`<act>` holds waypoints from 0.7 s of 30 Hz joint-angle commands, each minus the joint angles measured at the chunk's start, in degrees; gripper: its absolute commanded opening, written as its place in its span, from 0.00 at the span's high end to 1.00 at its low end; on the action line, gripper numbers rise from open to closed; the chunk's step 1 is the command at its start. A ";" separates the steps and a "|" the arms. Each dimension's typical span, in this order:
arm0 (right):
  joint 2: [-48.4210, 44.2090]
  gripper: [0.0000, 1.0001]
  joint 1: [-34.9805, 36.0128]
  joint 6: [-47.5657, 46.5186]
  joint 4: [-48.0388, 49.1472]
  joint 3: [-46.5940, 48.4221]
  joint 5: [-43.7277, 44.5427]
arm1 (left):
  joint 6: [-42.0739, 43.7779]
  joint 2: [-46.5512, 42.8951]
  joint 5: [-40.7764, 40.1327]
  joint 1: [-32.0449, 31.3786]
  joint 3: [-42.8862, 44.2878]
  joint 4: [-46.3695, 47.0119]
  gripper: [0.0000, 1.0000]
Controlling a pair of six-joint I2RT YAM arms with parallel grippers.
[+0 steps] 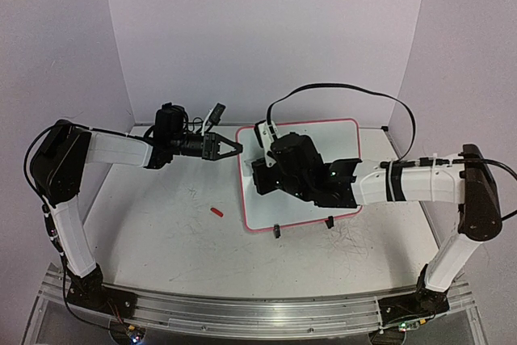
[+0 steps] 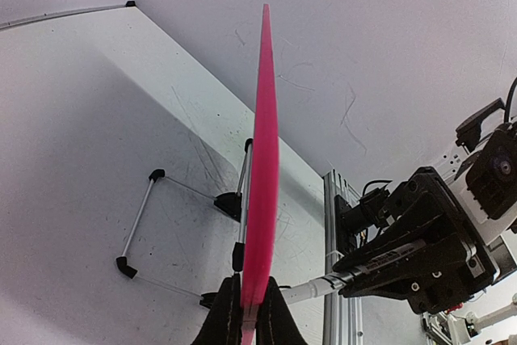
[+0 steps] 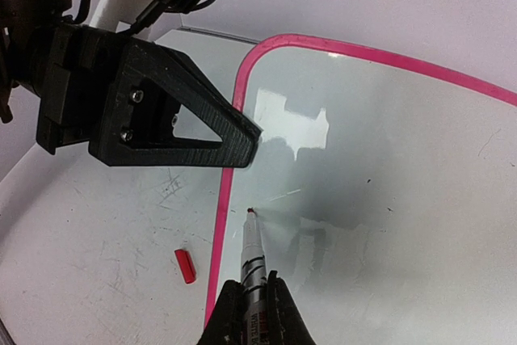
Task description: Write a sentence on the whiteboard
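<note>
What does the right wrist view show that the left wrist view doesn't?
Right wrist only: the whiteboard's face, no writing visible, the marker's red tip close to it, a red cap on the table. Left wrist only: the stand's black feet. Both: the pink rim, the left gripper clamped on it, the right gripper holding the marker.

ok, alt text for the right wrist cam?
The right claw holds a red-tipped marker, tip just inside the pink rim of a glossy whiteboard with no lettering. The left claw meets that rim above; a red cap lies on the table nearby.
</note>
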 commanded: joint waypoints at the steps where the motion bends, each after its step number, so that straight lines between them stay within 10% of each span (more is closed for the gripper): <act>1: 0.72 1.00 0.14 1.01 -0.35 1.84 2.16 | -1.22 -2.15 1.73 -0.49 0.27 0.98 1.00; 21: 0.32 1.00 0.13 3.44 -2.64 -0.44 1.42 | -1.23 -2.33 1.74 -0.49 0.28 1.00 1.00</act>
